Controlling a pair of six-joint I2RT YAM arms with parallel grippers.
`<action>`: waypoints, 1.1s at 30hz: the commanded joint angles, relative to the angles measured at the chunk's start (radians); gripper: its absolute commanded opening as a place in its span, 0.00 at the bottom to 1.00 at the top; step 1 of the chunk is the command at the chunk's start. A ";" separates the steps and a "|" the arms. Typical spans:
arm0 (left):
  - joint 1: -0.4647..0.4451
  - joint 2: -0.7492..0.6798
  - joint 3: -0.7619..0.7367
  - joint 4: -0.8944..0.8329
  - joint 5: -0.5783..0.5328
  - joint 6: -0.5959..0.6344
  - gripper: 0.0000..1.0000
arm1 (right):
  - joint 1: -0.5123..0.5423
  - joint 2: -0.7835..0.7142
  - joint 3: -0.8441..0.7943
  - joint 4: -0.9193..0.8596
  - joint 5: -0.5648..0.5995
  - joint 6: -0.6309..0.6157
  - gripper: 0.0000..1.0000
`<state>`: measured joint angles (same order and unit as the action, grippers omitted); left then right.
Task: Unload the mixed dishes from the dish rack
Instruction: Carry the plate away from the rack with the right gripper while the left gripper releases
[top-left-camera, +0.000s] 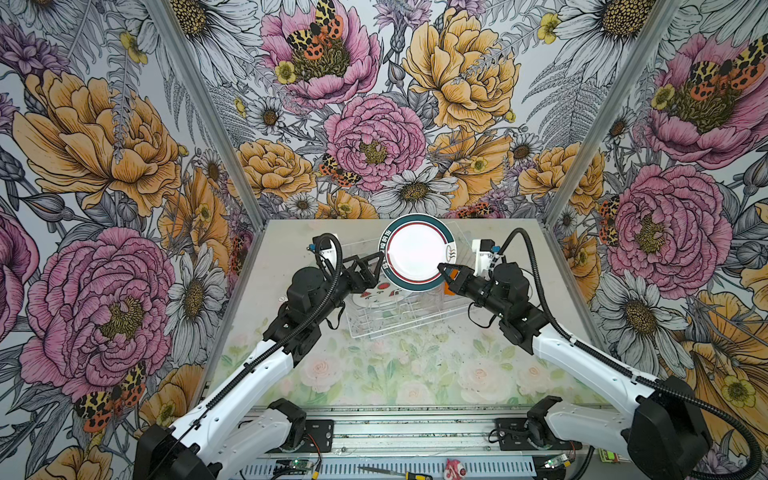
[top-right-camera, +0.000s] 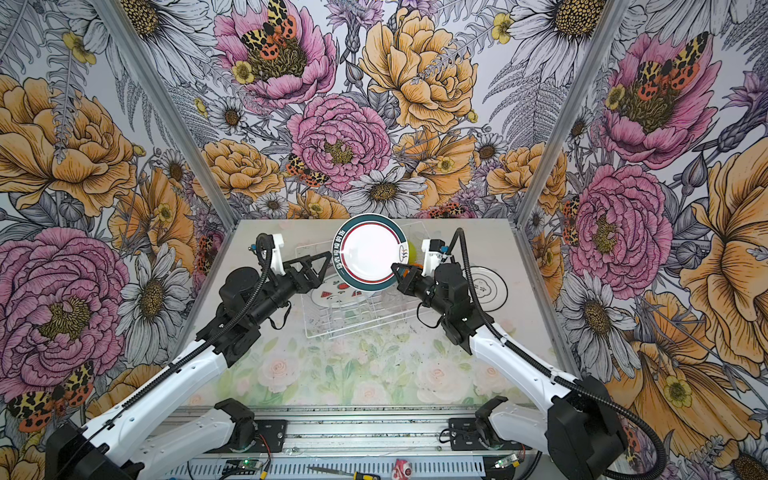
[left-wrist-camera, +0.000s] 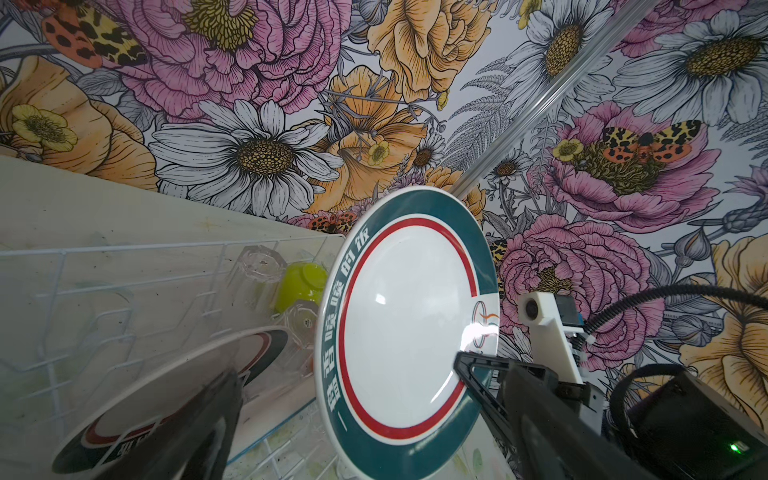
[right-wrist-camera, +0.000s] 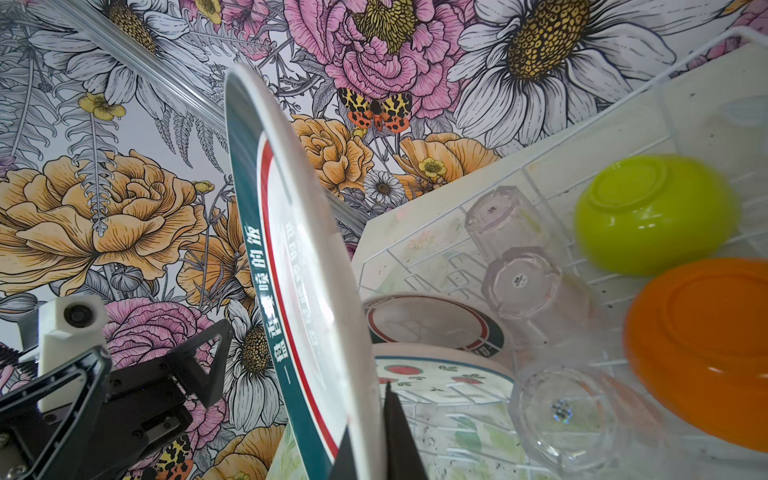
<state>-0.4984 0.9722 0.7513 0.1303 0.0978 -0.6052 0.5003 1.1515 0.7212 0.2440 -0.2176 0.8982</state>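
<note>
My right gripper (top-left-camera: 444, 268) (top-right-camera: 395, 268) (right-wrist-camera: 370, 428) is shut on the right rim of a white plate (top-left-camera: 415, 253) (top-right-camera: 368, 253) (left-wrist-camera: 407, 332) (right-wrist-camera: 291, 291) with teal and red bands. It holds the plate upright above the white wire dish rack (top-left-camera: 399, 324) (top-right-camera: 353, 328) (right-wrist-camera: 415, 249). My left gripper (top-left-camera: 370, 264) (top-right-camera: 318, 266) (left-wrist-camera: 374, 415) is open at the plate's left rim, its fingers apart from it. In the rack lie a lime-green bowl (right-wrist-camera: 652, 212) (left-wrist-camera: 299, 282), an orange bowl (right-wrist-camera: 706, 345), three clear tumblers (right-wrist-camera: 532, 286), a banded plate (right-wrist-camera: 432, 324) and a strawberry-patterned plate (right-wrist-camera: 440, 374).
A white plate with a dark ring (top-right-camera: 486, 289) lies flat on the table right of the rack, beside my right arm. Flowered walls close in the table on three sides. A screwdriver (top-left-camera: 399, 473) lies on the rail at the front.
</note>
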 joint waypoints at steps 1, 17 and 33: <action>0.000 -0.018 0.041 -0.032 -0.035 0.038 0.99 | -0.017 -0.056 -0.025 0.043 0.036 0.015 0.00; 0.000 -0.007 0.044 -0.046 -0.036 0.040 0.99 | -0.191 -0.275 -0.166 -0.033 0.121 0.055 0.00; -0.016 0.043 0.080 -0.044 -0.018 0.019 0.99 | -0.385 -0.455 -0.304 -0.093 0.208 0.122 0.00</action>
<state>-0.5018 1.0096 0.8001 0.0784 0.0780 -0.5777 0.1501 0.7212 0.4152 0.1036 -0.0292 0.9958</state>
